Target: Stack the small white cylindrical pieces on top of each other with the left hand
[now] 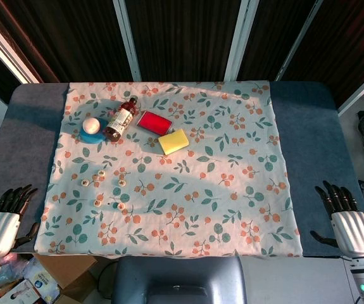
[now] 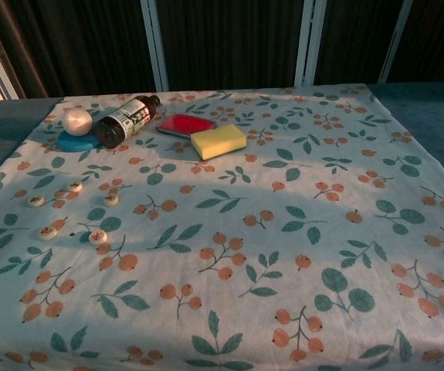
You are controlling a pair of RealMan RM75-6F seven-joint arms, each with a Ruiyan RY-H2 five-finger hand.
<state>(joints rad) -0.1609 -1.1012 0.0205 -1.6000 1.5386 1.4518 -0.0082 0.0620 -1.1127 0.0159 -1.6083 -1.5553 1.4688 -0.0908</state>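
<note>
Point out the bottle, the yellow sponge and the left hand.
bottle (image 2: 125, 121), chest view, on its label.
yellow sponge (image 1: 173, 141), head view, middle of its top face.
left hand (image 1: 1, 223), head view, on the white back of the hand.

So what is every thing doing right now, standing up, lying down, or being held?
small white pieces: lying flat, scattered apart, none stacked
bottle: lying on its side, cap on
white ball: sitting on the blue dish
yellow sponge: lying flat
red case: flat, closed
left hand: holding nothing
right hand: holding nothing

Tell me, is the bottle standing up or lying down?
Lying down. The bottle rests on its side on the cloth, beside the red case.
</note>
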